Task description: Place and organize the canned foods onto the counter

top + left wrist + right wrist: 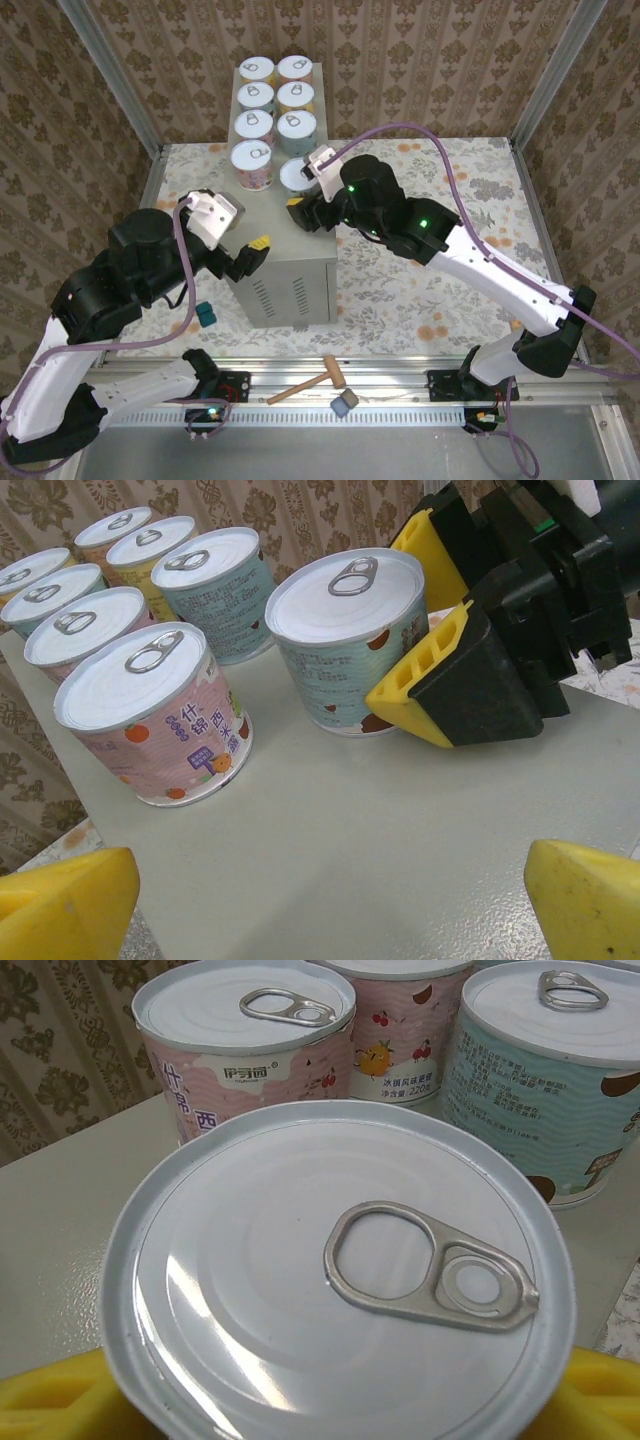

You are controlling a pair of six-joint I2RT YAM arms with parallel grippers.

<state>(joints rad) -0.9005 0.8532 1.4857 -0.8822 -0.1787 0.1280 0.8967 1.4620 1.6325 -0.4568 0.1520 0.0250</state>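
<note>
- Counter (285, 245), a tall beige-grey metal box with vent slots on its near side, stood on a floral-patterned floor (420, 300).
- Eight cans (254, 124) stood upright on the counter's flat top, pull-tab lids up, in two rows of four running from its far edge toward its middle.
- Teal can (345, 640) stood at the near end of the right-hand row, beside a pink can (150, 715) that ended the left-hand row.
- Right gripper (400, 615) reached in over the counter's right edge, its yellow fingers on either side of the teal can. The near finger touched the label, but whether the can was truly clamped could not be told.
- Left gripper (320, 900) hovered at the counter's near left corner, jaws spread wide, holding nothing.
- Wooden mallet (308, 385) lay in front of the counter, near the arm bases.
</note>
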